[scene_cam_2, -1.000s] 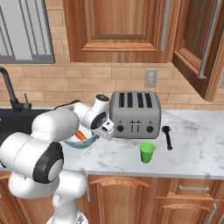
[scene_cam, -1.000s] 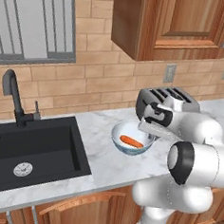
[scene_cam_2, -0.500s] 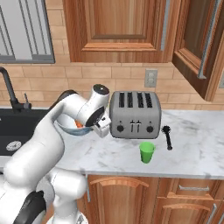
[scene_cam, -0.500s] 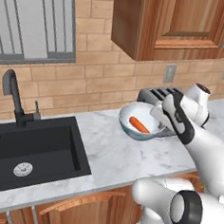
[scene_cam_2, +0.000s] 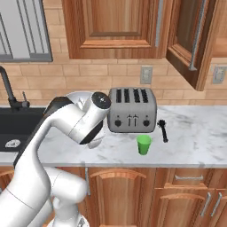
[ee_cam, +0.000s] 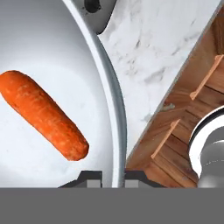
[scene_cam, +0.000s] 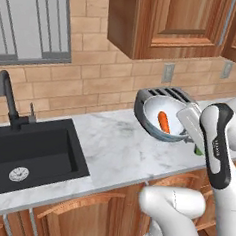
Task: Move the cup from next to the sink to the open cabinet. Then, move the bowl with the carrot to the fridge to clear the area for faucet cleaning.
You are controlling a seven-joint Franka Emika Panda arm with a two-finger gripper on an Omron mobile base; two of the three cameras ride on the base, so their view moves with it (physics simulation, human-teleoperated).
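**Bowl and carrot lifted off the worktop**

Raised since a second ago, when it sat on the marble beside the sink, the bowl (scene_cam: 162, 122) now hangs tilted in the air in front of the toaster (scene_cam_2: 132, 110), its pale inside turned toward my left base camera.

From the left: the black faucet (scene_cam: 9, 98) stands at the back edge of the worktop (scene_cam: 117, 150), behind the black sink (scene_cam: 29, 155) set into the marble. To their right I hold the bowl clear of the worktop, the carrot (scene_cam: 163, 121) lying inside it. My gripper (ee_cam: 113, 177) is clamped on the bowl's rim, one finger inside and one outside, as the hand camera shows, with the carrot (ee_cam: 43, 114) resting just beyond the fingertips.

Further right, the green cup (scene_cam_2: 143, 144) stands upright near the worktop's front edge, in front of the toaster's right end and apart from it. A black utensil (scene_cam_2: 162, 129) lies just right of the cup. Above the worktop's right part, the open cabinet (scene_cam_2: 190, 42) has its door swung out.
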